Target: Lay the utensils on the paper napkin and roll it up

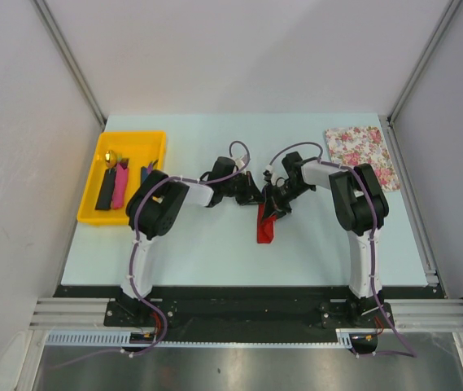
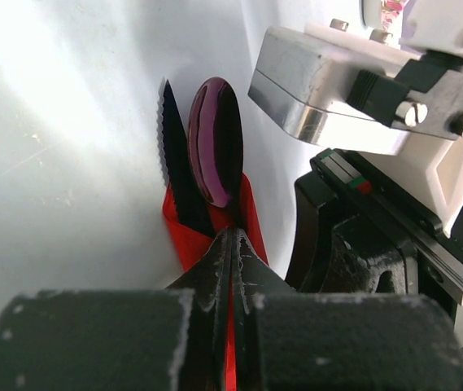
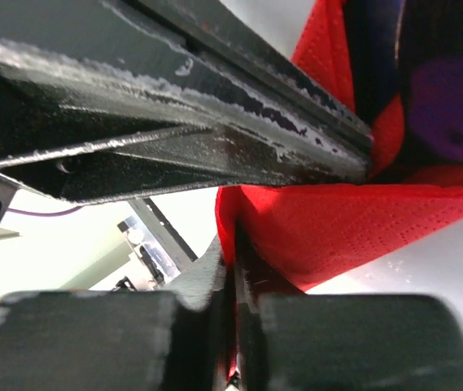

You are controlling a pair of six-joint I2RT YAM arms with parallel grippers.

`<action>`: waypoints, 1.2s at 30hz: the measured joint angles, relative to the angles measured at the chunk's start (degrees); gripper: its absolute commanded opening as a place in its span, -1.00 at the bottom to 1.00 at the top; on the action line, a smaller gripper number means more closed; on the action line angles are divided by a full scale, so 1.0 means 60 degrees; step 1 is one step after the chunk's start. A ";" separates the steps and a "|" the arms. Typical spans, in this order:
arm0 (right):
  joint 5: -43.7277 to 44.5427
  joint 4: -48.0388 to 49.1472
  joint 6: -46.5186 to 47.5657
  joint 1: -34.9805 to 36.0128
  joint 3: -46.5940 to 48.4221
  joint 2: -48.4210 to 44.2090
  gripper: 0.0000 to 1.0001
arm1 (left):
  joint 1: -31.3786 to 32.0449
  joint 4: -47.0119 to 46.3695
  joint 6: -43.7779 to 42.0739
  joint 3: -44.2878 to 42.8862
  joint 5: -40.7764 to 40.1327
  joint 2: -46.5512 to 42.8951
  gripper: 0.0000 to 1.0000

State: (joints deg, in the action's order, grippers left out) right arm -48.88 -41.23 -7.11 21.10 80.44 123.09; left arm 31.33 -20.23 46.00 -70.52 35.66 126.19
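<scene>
The red paper napkin (image 1: 266, 227) lies folded into a narrow strip at the table's middle. In the left wrist view the napkin (image 2: 184, 236) wraps a dark purple spoon (image 2: 215, 138) and a black serrated knife (image 2: 176, 175), whose tips stick out. My left gripper (image 2: 233, 244) is shut on the napkin's edge. My right gripper (image 3: 234, 244) is shut on another fold of the napkin (image 3: 337, 224), close against the left gripper's body. Both grippers (image 1: 262, 195) meet above the napkin's far end. More utensils (image 1: 120, 187) with pink and black handles lie in the yellow tray.
A yellow tray (image 1: 93, 183) stands at the far left. A white pink-flowered sheet (image 1: 363, 155) lies at the far right. Grey walls enclose the table on three sides.
</scene>
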 measured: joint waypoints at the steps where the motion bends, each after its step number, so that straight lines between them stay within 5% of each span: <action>1: -0.0036 0.0040 -0.0040 0.0000 -0.0022 0.0000 -0.64 | 0.0000 0.0000 0.0000 0.0000 0.0000 -0.0004 -1.00; 6: -0.0554 0.0455 -0.0328 -0.0033 -0.0240 0.0007 -0.19 | -0.0076 -0.0237 0.0069 0.0372 -0.0015 -0.0233 -0.78; 11: -0.1224 0.0783 -0.0659 -0.0091 -0.0357 0.0029 0.18 | -0.0543 -0.0040 0.0066 0.1231 -0.0076 -0.1031 -0.28; 19: -0.1752 0.1024 -0.1082 -0.0146 -0.0401 0.0058 0.33 | -0.1359 0.0244 0.0011 0.3147 0.0430 -0.3209 0.28; 25: -0.1843 0.1184 -0.1242 -0.0189 -0.0484 0.0066 0.11 | -0.1290 -0.0503 0.0412 0.4299 0.1428 -0.4062 0.33; 36: -0.1971 0.1362 -0.1676 -0.0255 -0.0557 0.0186 0.28 | -0.0652 -0.0572 -0.0270 0.4561 0.1497 -0.4699 0.30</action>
State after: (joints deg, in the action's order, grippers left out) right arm -60.71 -33.06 -17.17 19.57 77.10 124.20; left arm 27.42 -23.66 44.38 -43.16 44.64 98.00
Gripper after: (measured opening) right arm 0.609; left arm 0.653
